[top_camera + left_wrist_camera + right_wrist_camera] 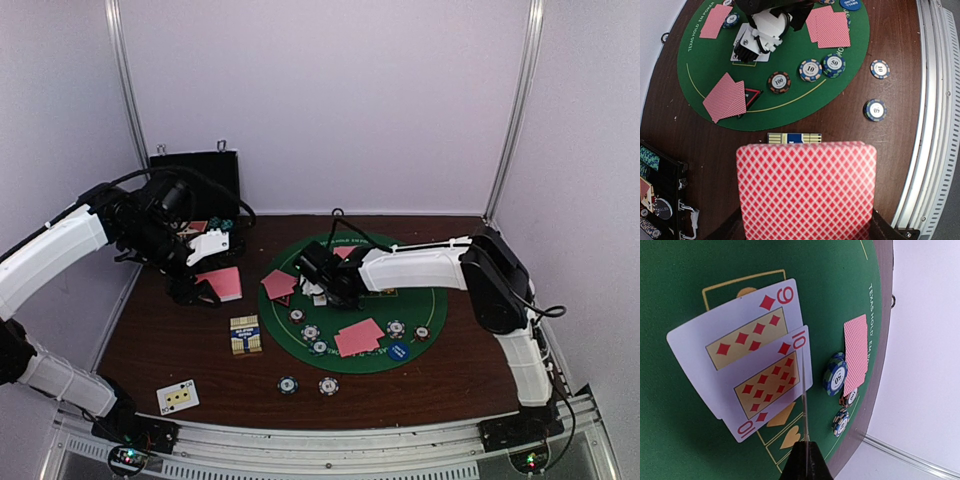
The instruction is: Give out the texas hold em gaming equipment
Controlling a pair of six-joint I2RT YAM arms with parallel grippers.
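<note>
My left gripper is shut on a stack of pink-backed cards and holds it above the brown table, left of the green mat. My right gripper is shut on one card seen edge-on over the mat's centre. The nine and ten of diamonds lie face up below it. Pink card pairs lie around the mat, with striped chips, the blue disc and the triangular marker. The orange disc is out of view.
The yellow-blue card box lies beside the mat's near left edge. Two chips lie off the mat near the front. A face-up card lies at the front left. The black case stands open at the back left.
</note>
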